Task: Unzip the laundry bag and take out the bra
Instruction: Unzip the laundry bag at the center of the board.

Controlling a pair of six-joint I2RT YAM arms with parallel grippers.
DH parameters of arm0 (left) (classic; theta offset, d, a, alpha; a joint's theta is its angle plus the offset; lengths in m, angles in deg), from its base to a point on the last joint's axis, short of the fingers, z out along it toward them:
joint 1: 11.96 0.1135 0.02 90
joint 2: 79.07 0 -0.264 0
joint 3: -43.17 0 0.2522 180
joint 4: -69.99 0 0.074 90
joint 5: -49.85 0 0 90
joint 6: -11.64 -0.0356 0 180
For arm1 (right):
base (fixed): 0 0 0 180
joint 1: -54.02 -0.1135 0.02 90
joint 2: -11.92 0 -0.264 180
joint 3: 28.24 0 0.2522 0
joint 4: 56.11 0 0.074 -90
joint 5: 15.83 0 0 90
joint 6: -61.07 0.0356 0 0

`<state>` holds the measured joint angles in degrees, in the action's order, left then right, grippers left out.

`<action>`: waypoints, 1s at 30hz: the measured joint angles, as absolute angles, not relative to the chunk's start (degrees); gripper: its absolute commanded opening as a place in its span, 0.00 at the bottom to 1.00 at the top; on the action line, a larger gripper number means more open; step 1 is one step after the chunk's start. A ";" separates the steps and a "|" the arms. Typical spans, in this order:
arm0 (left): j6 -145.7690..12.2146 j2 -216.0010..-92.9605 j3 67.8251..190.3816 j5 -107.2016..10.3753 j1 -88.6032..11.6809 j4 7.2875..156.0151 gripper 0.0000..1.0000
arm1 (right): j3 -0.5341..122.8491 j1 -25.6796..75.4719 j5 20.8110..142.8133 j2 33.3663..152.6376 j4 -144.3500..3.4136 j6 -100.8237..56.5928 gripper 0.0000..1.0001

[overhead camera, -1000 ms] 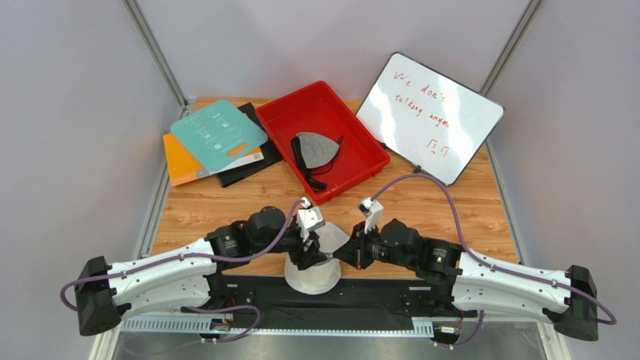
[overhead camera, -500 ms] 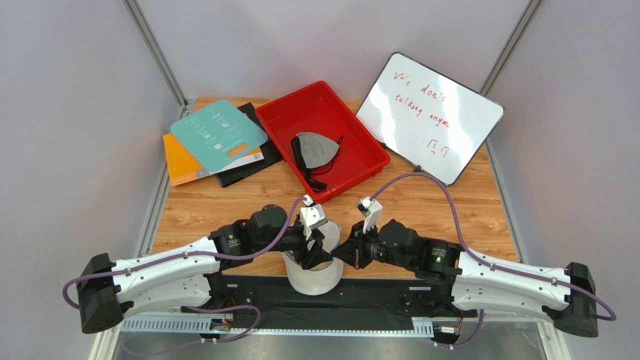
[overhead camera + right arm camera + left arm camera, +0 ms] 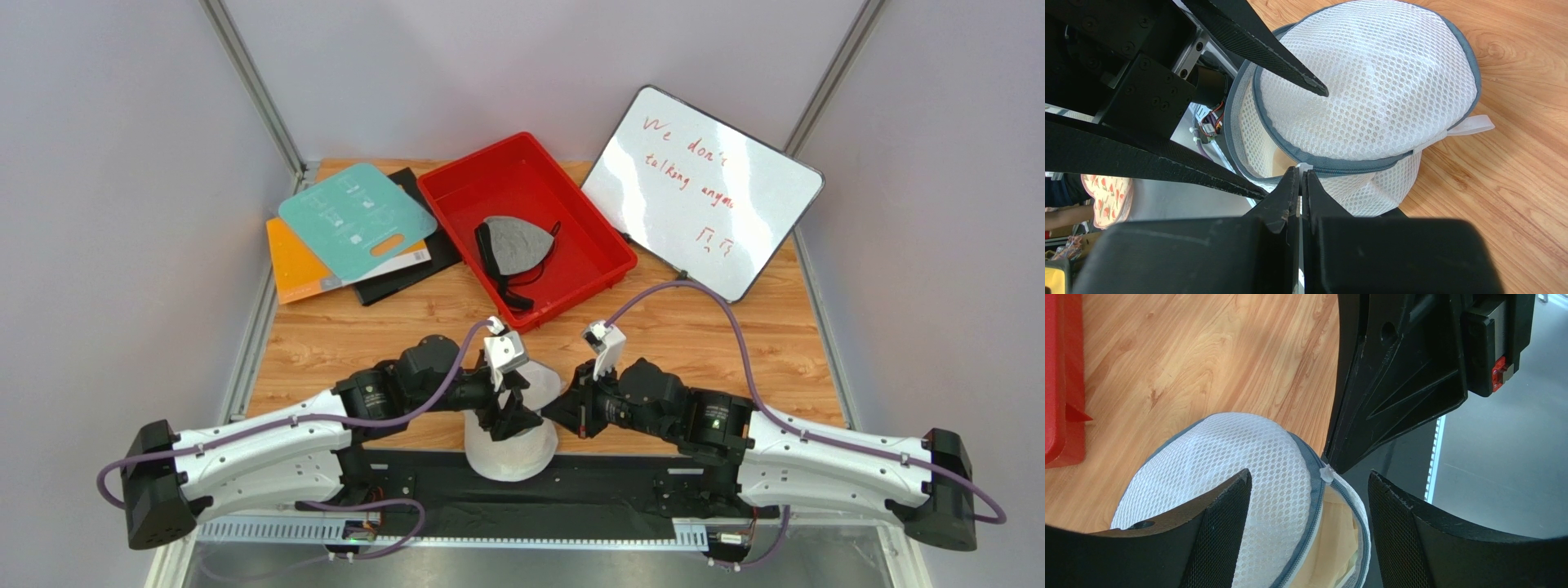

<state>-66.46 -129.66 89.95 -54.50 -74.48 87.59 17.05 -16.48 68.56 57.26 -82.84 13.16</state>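
The laundry bag (image 3: 513,451), a white mesh dome with a grey zipper band, stands at the table's near edge between both arms. Its zipper is partly undone. The beige bra (image 3: 1333,539) shows through the gap and stays inside the bag. My left gripper (image 3: 1309,478) is open, with one finger on the mesh top and the other past the rim, straddling the gap. My right gripper (image 3: 1301,171) is shut on the small clear zipper pull (image 3: 1327,473) at the bag's rim. In the right wrist view the laundry bag (image 3: 1364,92) fills the upper middle.
A red tray (image 3: 577,202) behind the bag holds a grey mask-like item with a black cord and a black curved item. A whiteboard (image 3: 705,190) leans at the back right. Teal, orange and black boards (image 3: 356,214) lie at the back left. A black mat (image 3: 613,484) runs along the near edge.
My left gripper has shifted slightly over the bag and its jaws have widened a little. The right gripper keeps its hold at the rim.
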 measured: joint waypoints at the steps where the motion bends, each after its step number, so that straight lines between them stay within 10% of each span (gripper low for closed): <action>1: -66.37 -129.84 89.93 -54.52 -74.51 87.59 0.75 | 17.05 -16.50 68.52 57.26 -82.84 13.16 0.00; 17: -64.88 -133.33 89.23 -54.59 -74.51 87.39 0.58 | 17.20 -16.63 66.73 56.91 -83.78 12.98 0.00; 26: -63.40 -132.64 88.05 -54.63 -74.51 86.80 0.06 | 17.71 -16.70 62.97 53.11 -87.33 12.11 0.00; 30: -63.22 -132.18 88.05 -54.54 -74.61 86.65 0.00 | 17.73 -16.70 62.40 53.09 -87.70 12.11 0.00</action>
<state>-63.22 -132.18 88.05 -54.54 -74.61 86.65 17.73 -16.70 62.40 53.09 -87.70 12.11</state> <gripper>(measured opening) 0.024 0.007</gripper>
